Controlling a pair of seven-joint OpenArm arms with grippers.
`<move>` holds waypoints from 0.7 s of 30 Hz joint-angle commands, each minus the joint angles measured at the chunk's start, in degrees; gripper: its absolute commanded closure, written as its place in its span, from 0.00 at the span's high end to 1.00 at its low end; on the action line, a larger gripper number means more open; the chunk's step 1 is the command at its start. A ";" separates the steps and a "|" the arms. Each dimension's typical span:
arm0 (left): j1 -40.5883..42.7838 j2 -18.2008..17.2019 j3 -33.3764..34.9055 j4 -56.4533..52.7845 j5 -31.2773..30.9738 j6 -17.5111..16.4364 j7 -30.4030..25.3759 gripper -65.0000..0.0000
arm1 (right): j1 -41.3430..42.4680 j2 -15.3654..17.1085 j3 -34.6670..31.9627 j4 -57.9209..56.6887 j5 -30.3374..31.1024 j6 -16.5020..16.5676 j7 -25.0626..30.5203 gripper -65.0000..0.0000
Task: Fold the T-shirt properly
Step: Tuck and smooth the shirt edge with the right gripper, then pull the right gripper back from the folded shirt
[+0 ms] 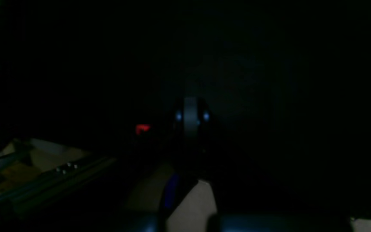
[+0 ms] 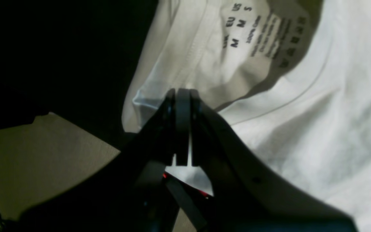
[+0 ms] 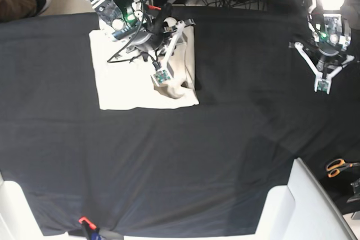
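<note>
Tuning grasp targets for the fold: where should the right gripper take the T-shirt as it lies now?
Probably at the collar edge beside the printed size label, coming down from above. The T-shirt lies partly folded on the black table cloth, and the doubled neckline there stands up in a ridge, so a pinch would catch both layers. The right gripper is shut and empty, above the T-shirt.

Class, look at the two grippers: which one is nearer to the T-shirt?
The right gripper is nearer: it is shut above the T-shirt near the collar. The left gripper hangs shut over the black table cloth, far to the shirt's side.
</note>
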 commanded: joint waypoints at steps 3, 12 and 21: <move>-0.61 -0.70 -0.33 0.15 0.78 0.39 -0.78 0.00 | 0.14 -1.15 -0.16 0.86 0.21 -0.12 0.76 0.02; -0.69 -0.96 -0.86 0.06 0.78 0.39 -0.86 0.00 | 0.14 -2.82 -0.16 -11.27 3.02 0.24 7.52 0.02; -2.28 -1.05 -0.77 -0.29 0.78 0.39 -0.86 0.00 | 1.19 -1.06 -0.34 -8.37 7.68 0.06 5.68 0.01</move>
